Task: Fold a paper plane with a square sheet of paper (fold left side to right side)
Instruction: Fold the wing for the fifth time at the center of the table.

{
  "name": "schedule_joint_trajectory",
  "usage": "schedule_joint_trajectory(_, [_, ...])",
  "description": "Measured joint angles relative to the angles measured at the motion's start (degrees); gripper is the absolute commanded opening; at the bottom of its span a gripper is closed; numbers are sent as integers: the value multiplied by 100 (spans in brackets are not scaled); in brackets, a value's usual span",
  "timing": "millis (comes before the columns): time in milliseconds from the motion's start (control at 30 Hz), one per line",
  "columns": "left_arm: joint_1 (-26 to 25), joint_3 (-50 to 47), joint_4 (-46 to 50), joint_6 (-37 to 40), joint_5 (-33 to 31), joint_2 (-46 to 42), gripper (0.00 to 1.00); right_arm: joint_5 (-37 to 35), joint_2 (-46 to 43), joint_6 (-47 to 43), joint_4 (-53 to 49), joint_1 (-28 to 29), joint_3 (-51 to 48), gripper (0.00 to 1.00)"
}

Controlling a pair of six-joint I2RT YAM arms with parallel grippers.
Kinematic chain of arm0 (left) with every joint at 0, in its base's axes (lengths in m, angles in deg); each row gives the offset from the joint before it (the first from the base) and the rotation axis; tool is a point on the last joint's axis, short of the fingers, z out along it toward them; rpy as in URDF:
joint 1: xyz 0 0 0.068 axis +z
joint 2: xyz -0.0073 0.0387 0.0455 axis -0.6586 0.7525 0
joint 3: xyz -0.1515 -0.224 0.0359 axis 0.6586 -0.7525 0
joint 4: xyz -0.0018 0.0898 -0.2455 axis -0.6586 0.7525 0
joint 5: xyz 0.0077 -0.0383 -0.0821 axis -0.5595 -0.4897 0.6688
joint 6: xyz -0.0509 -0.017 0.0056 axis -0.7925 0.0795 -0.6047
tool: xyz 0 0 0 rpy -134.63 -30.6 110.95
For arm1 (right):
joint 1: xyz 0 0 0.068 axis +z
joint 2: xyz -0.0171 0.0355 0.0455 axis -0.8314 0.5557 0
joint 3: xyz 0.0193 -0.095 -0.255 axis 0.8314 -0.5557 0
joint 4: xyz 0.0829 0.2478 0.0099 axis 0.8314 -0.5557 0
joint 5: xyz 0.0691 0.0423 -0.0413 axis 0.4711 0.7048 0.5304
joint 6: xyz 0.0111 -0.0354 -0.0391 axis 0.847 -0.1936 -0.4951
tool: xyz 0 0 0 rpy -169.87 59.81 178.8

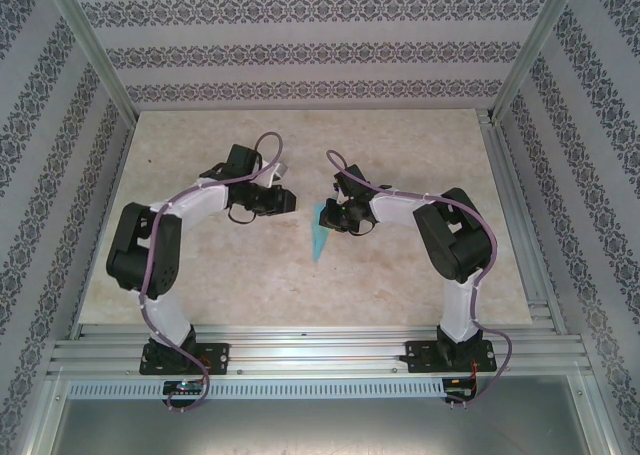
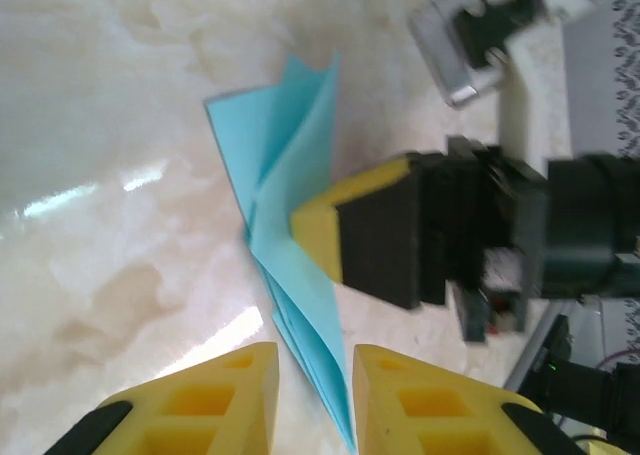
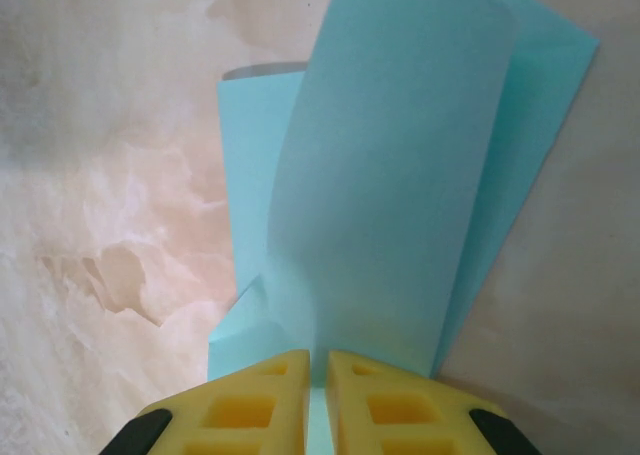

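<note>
The square sheet of paper [image 1: 320, 237] is light blue and folded into a narrow, pointed paper plane shape, lying mid-table between the two arms. In the left wrist view the paper plane [image 2: 290, 145] has layers standing up, and its pointed tip runs down between my left gripper's [image 2: 315, 385] yellow fingers, which stand a little apart and do not pinch it. My left gripper [image 1: 291, 201] sits just left of the paper. My right gripper [image 3: 318, 370] is shut on a raised flap of the paper [image 3: 400, 175]; its yellow fingertip [image 2: 318, 230] shows against the fold.
The marbled beige table [image 1: 220, 145] is bounded by aluminium rails at the front [image 1: 320, 345] and right [image 1: 515, 205], with patterned walls on three sides. Both arms bend inward toward the middle.
</note>
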Motion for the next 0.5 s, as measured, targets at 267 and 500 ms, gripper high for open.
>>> schedule_joint_trajectory(267, [-772, -1582, -1126, -1029, 127, -673, 24, 24, 11, 0, -9, 0, 7, 15])
schedule_joint_trajectory(500, [-1342, -1311, -1580, -1405, 120, -531, 24, 26, 11, 0, -9, 0, 9, 15])
